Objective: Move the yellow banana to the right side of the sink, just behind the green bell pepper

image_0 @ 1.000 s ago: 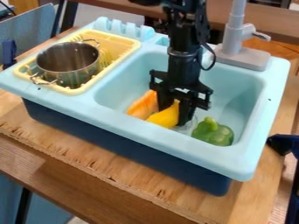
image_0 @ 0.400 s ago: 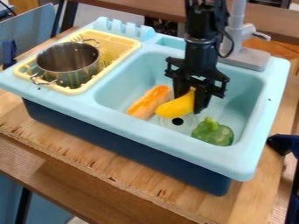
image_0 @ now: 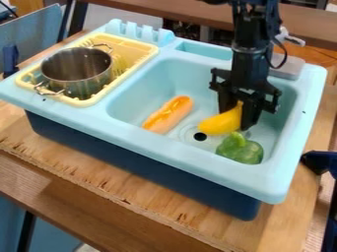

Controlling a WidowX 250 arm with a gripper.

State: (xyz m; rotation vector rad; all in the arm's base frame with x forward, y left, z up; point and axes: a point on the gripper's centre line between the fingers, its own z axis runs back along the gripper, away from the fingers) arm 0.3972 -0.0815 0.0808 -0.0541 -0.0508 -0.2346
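A black gripper (image_0: 238, 117) reaches down into the basin of a light blue toy sink (image_0: 184, 149), its 2 fingers closed around 1 end of a yellow squash (image_0: 221, 122). The squash hangs near the round drain hole (image_0: 200, 136), just beside a green bell pepper (image_0: 241, 148) that lies in the basin. An orange hot dog toy (image_0: 168, 114) lies apart, across the drain from the pepper. Beside the basin, 1 metal pot (image_0: 77, 72) with 2 handles sits in a yellow dish rack (image_0: 146, 47). The sink stands on a wooden worktop (image_0: 138, 188).
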